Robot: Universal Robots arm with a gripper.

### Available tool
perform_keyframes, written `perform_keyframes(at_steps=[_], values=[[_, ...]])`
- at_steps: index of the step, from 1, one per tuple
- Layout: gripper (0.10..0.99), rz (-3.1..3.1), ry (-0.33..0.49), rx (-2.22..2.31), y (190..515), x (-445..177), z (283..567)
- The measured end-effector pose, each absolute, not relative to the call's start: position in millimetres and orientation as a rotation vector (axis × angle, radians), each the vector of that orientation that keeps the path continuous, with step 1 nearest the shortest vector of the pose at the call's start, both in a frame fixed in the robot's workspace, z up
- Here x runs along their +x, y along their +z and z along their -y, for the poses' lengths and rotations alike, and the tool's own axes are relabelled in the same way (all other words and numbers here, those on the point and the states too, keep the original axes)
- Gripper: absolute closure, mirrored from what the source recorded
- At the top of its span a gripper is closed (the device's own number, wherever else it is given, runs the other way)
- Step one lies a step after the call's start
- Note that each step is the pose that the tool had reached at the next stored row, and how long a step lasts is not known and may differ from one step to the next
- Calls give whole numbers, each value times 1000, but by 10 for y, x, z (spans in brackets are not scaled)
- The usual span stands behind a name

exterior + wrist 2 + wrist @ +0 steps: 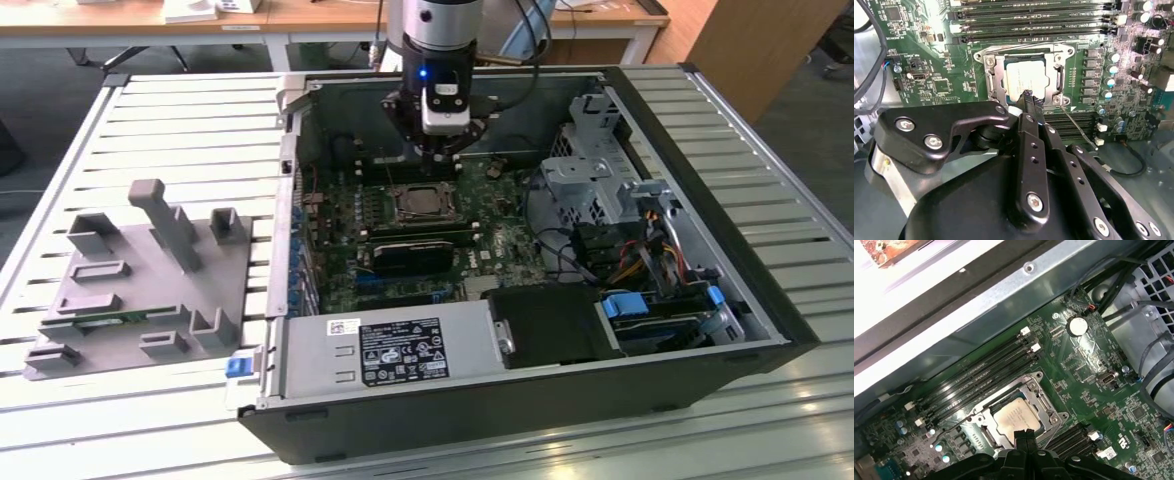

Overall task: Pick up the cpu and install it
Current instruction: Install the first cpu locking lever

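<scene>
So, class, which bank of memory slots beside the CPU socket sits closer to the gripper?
The bank partly hidden behind the gripper in the second wrist view; the other bank lies clear of it, across the cpu socket.

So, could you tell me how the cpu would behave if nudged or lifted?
The cpu looks thin, flat and metal-topped, so it is probably stiff and light. Its smooth shiny top may be slippery for the gripper. Lying flat in the socket, it seems unlikely to roll or tip.
</scene>
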State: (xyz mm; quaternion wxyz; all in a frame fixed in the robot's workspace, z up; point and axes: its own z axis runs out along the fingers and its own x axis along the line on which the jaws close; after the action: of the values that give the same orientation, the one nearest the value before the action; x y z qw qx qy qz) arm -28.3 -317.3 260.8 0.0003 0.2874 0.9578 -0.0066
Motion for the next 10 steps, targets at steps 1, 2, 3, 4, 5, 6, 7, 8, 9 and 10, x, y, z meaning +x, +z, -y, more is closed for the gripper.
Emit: perform_keyframes(at_steps=[1,2,3,4,5,6,7,8,9,10], values=[[980,-3012,-21,892,2608,-283,3173],[980,-3015,-21,879,2608,-283,3173],[980,-3019,-21,866,2608,-283,3173],[980,-3022,-21,854,2608,-283,3173],[980,-3026,-21,842,2608,-283,3173],[980,-3029,-21,830,2608,-283,3173],[980,-3032,-21,817,2608,-283,3173],[980,-3035,-21,805,2608,-283,3173],[980,-3039,-21,793,2608,-283,3173],[980,-3041,-21,782,2608,-283,3173]])
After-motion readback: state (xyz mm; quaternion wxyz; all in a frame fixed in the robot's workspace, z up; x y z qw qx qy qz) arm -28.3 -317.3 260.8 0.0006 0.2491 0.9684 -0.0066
